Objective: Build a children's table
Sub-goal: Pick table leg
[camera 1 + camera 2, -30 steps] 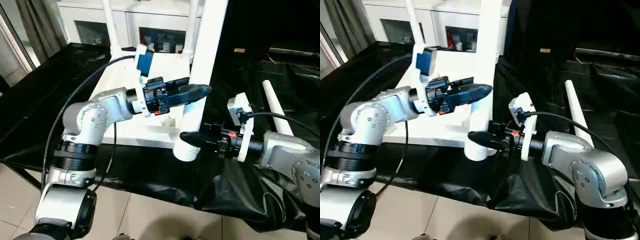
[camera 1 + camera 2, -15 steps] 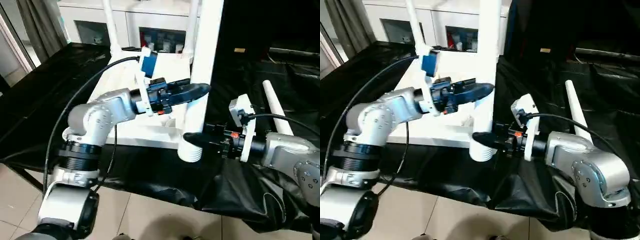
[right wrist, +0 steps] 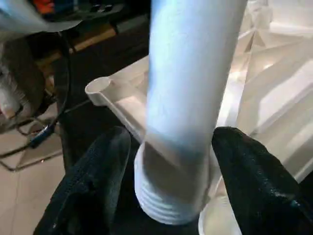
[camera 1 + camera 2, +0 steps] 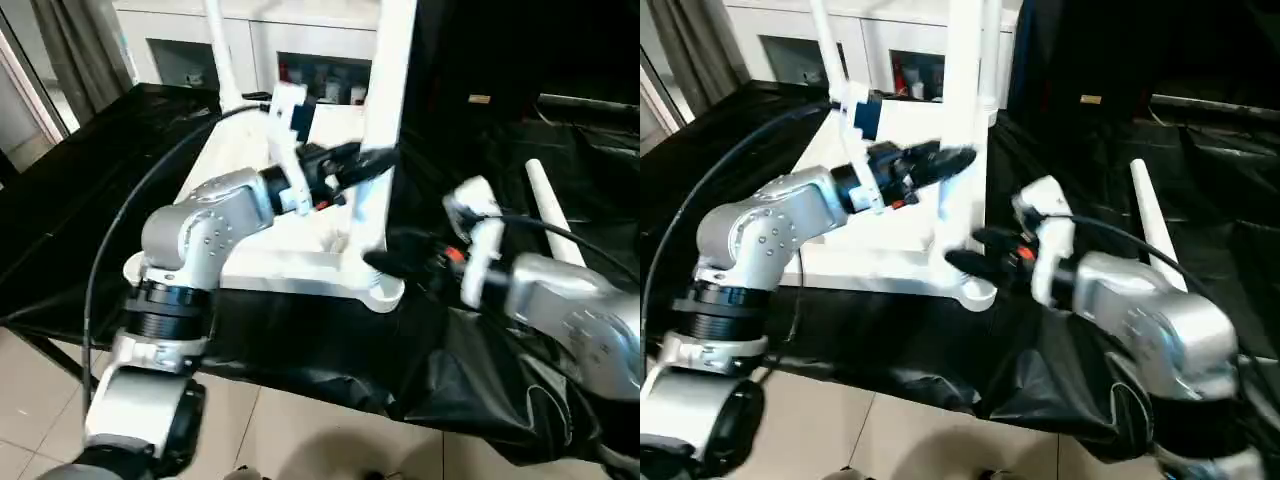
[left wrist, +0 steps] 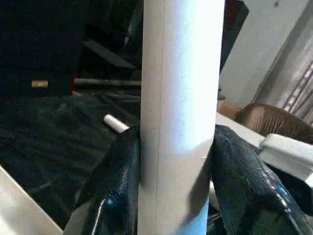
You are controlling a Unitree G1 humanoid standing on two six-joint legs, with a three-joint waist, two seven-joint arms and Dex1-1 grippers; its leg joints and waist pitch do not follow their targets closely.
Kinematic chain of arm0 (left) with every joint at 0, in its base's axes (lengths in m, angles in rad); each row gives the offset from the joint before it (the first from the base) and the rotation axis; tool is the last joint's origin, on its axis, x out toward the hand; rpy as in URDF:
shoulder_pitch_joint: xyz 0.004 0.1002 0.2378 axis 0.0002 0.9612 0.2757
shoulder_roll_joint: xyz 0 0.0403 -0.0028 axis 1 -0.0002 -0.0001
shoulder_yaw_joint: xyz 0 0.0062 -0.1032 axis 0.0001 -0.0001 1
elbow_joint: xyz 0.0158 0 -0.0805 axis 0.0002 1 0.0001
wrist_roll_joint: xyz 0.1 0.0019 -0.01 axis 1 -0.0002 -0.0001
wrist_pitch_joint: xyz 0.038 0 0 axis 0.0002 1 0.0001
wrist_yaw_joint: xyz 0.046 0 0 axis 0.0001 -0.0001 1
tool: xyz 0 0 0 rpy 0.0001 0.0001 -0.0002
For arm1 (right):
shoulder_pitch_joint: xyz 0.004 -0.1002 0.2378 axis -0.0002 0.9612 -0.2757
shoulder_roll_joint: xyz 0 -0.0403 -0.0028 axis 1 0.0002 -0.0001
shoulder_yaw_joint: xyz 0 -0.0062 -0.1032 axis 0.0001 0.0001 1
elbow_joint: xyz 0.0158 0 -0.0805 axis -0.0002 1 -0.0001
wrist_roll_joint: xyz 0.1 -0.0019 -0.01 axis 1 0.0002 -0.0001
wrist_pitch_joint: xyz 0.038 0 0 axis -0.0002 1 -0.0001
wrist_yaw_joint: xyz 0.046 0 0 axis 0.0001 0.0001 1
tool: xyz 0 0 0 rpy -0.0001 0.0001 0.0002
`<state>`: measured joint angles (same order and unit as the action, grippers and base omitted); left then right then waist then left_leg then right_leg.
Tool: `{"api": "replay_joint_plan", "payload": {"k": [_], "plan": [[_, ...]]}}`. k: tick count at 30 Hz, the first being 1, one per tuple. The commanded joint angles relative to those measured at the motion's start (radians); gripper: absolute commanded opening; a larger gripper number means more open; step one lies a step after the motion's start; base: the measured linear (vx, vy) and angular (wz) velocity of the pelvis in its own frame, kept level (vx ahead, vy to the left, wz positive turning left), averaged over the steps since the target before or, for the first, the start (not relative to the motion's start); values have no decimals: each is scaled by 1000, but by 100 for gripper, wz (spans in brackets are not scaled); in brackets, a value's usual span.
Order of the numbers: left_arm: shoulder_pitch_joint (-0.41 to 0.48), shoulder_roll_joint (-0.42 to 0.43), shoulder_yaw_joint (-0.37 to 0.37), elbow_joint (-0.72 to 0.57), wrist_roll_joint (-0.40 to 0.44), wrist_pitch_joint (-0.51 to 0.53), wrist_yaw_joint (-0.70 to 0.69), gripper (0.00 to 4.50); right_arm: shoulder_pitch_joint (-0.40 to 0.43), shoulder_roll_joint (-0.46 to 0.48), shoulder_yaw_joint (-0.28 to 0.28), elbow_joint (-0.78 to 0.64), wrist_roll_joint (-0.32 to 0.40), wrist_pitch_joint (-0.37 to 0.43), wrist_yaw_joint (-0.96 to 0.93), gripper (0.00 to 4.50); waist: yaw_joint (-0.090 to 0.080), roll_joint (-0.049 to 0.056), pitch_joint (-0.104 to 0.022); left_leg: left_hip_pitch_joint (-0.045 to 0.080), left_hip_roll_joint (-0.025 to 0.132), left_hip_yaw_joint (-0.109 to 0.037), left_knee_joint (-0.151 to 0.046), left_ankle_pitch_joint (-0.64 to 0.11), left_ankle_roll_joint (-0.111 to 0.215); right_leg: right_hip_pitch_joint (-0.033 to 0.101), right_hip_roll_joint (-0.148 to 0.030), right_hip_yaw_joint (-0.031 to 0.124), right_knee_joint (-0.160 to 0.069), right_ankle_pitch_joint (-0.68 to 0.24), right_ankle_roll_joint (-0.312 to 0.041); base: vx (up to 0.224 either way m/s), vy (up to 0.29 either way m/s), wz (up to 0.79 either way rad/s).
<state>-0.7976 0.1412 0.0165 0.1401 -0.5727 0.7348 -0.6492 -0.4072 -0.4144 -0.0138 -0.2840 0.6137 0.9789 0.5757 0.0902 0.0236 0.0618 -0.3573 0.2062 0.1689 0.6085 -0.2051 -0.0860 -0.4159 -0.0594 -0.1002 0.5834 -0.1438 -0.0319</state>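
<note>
The white tabletop (image 4: 250, 262) lies upside down on a black cloth, ribs up. I hold one white tapered leg (image 4: 385, 100) nearly upright over the near right corner socket (image 4: 386, 293). My left gripper (image 4: 368, 165) is shut on the leg's middle, one black finger (image 5: 115, 196) pressed to each side. My right gripper (image 4: 385, 262) is open around the leg low down, just above its ribbed end (image 3: 166, 205), which hovers close over the socket (image 3: 220, 220). A second leg (image 4: 218, 50) stands in the far left corner.
Another loose leg (image 4: 553, 220) lies on the black cloth (image 4: 480, 380) to the right. A white glass-door cabinet (image 4: 300, 40) stands behind the tabletop. The cloth-covered bench ends close in front of me, with tiled floor (image 4: 40, 420) below.
My left gripper carried the leg away from me and to the left. Its ribbed end went from beyond the tabletop's front rim to over the corner socket, and the leg stands more upright.
</note>
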Motion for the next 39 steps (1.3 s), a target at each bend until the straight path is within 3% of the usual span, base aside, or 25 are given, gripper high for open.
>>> {"api": "replay_joint_plan", "payload": {"k": [1,10,19,30,39], "plan": [[-15,-5,1,-31,0,6,15,185,-20,19,-24,23,16,24,-29,300,4,-21,-87,-8,5,3,-54,-5,65,73,-65,46,-63,-314,-79,0,0,0],[6,-13,-10,-34,14,3,34,185,-47,52,-48,51,25,54,-70,300,4,-22,-88,-8,5,3,-54,5,58,75,-65,47,-61,-298,-72,0,0,0],[10,-9,-24,-44,9,5,21,185,-60,59,-15,62,-4,37,-87,300,4,-22,-87,-8,5,3,-55,0,53,74,-65,48,-63,-312,-64,0,0,0],[20,15,-71,-61,7,7,-45,185,-64,65,5,73,-3,30,-70,300,3,-18,-87,-6,8,3,-55,3,52,74,-66,50,-57,-280,-85,0,0,0],[15,26,-81,-54,11,-3,-64,185,-56,56,16,68,4,43,-55,300,3,-20,-87,-7,5,3,-55,-4,47,75,-65,49,-60,-302,-71,0,0,0]]}}
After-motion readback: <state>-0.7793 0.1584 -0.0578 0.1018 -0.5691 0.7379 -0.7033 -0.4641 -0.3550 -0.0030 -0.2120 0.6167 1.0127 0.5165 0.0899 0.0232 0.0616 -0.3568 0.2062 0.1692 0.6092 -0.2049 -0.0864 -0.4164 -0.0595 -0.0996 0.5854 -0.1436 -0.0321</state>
